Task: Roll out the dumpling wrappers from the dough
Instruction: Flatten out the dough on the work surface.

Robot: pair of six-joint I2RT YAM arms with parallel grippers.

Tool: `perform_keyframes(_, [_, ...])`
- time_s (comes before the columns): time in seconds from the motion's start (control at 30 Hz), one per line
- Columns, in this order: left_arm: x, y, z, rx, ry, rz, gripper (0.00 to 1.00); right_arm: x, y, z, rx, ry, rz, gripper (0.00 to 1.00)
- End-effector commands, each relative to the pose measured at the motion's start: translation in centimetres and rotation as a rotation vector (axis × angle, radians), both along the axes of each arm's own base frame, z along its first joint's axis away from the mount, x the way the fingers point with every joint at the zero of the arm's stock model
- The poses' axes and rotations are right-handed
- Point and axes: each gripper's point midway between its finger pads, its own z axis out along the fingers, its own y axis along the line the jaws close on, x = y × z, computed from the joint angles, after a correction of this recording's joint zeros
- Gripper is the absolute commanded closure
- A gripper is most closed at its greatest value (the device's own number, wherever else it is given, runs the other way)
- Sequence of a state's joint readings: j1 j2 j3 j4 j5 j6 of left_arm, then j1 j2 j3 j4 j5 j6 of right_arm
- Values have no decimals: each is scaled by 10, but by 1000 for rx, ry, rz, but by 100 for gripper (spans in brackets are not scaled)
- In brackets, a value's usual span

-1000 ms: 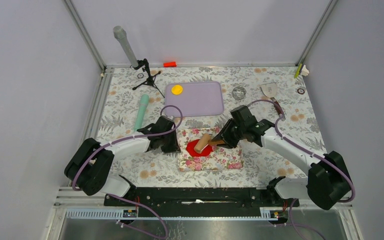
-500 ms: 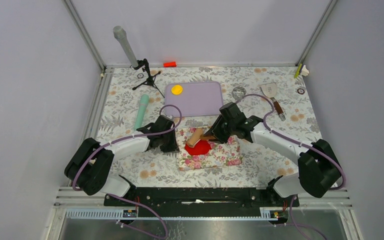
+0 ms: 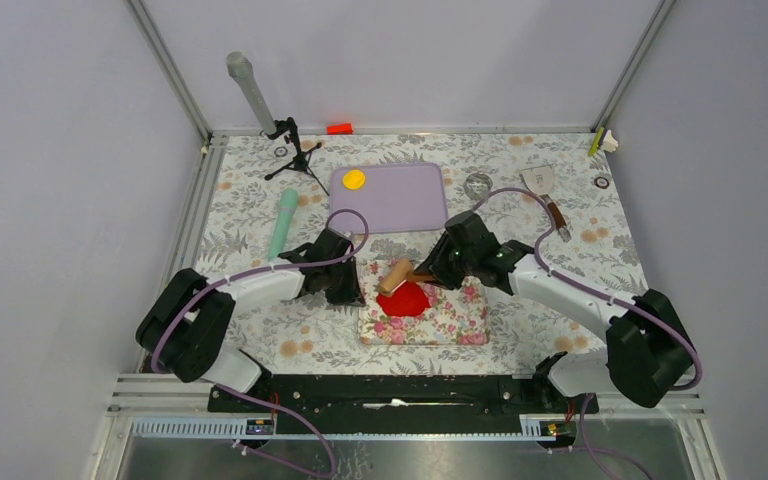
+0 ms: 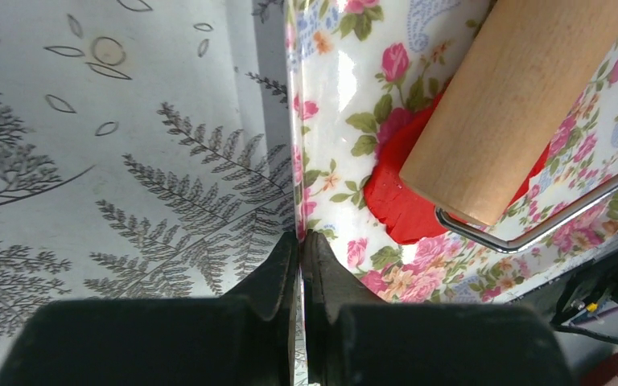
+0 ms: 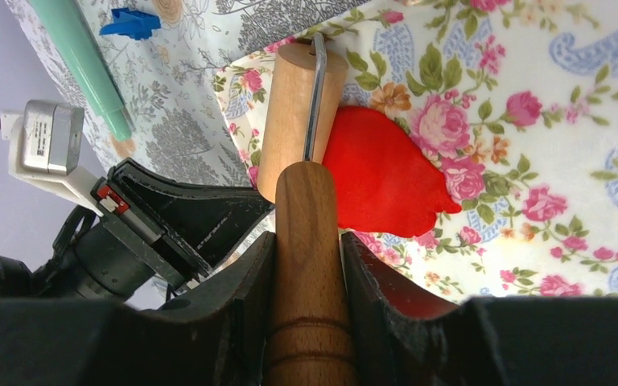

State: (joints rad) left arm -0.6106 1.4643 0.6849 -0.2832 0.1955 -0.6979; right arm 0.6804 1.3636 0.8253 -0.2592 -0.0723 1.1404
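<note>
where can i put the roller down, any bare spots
Free: the purple tray right of the yellow wrapper, and the table near-left of the floral mat. Crowded: the mat, where the left gripper, right gripper, roller and dough meet.

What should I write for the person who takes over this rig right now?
Left hand: shut on the left edge of the floral mat.
Right hand: shut on the handle of the roller; its wooden barrel lies over the far edge of the dough.
The dough is a flat, irregular red sheet on the mat.
Done: one yellow wrapper lies on the purple tray.
Left: more rolling; no red wrapper is visible yet.
</note>
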Motion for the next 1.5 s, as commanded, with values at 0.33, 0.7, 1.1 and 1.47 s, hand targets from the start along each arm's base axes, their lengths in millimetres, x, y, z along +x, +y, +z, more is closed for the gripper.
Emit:
perform_keyframes(0.33, [2, -15, 10, -48, -5, -73, 100, -36, -35, 42, -142, -28, 209, 100])
perform_keyframes(0.7, [1, -20, 13, -70, -3, -100, 100, -65, -45, -36, -188, 137, 255, 100])
perform_keyframes(1.1, [4, -21, 16, -71, -6, -90, 100, -65, -50, -57, -290, 227, 289, 100])
perform_keyframes(1.47, [7, -19, 16, -61, -8, -79, 100, -108, -89, -53, -361, 315, 325, 100])
